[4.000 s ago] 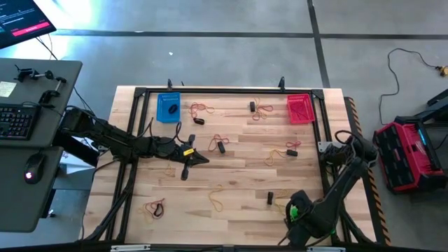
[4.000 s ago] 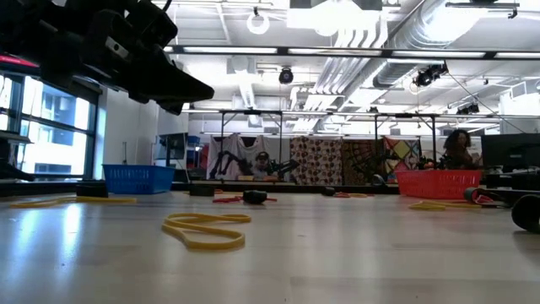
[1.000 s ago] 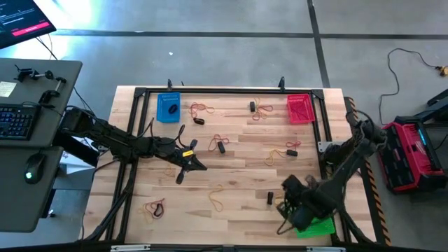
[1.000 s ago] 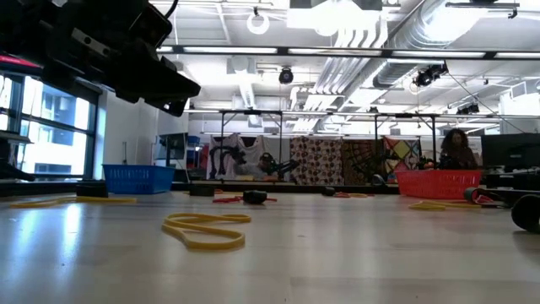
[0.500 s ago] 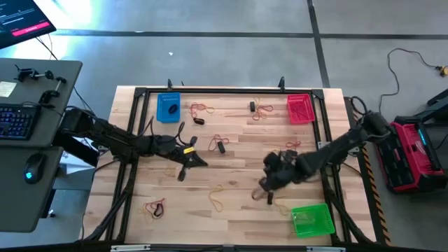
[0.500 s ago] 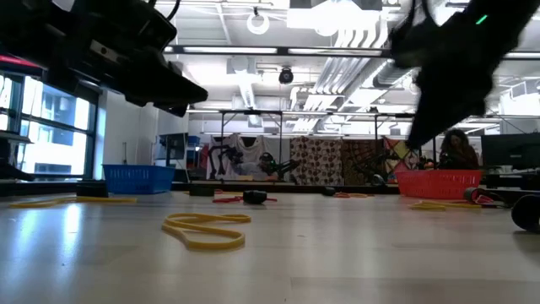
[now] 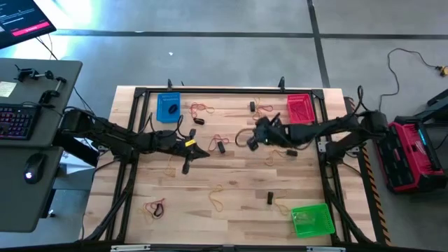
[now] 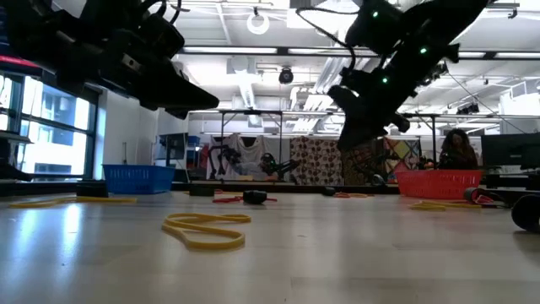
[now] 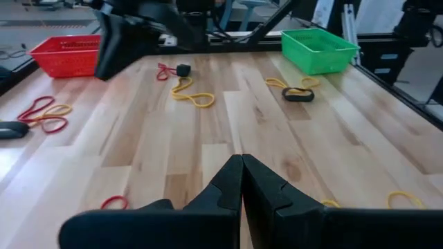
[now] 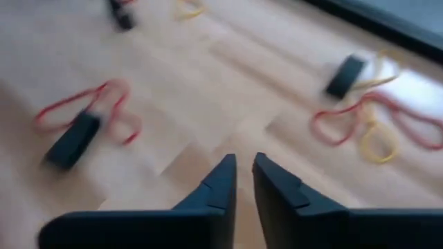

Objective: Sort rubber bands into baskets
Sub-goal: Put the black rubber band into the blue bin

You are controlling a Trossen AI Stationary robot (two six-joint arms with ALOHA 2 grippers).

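Note:
Rubber bands lie scattered on the wooden table: a red loop with a black band (image 7: 218, 144), a red and yellow tangle (image 7: 261, 109), a yellow pair (image 7: 218, 199). The blue basket (image 7: 168, 108) and red basket (image 7: 300, 109) stand at the far edge. The green basket (image 7: 312, 219) stands near the front right. My right gripper (image 7: 250, 142) hovers above the table's middle, between the red loop (image 10: 86, 117) and the tangle (image 10: 374, 124). Its fingertips (image 10: 243, 169) are slightly open, with nothing between them. My left gripper (image 7: 186, 168) hovers shut and empty at centre left (image 9: 241, 160).
A black metal frame (image 7: 227, 91) runs around the table's edges. More bands (image 7: 280, 203) lie near the front left (image 7: 154, 207) and by the green basket. A desk with a keyboard (image 7: 17, 119) stands left of the table, a red and black case (image 7: 409, 150) to its right.
My right gripper has swung from above the green basket at the front right toward the far edge and the table's left, and now hangs over the middle. My left gripper has drifted slightly toward the far edge.

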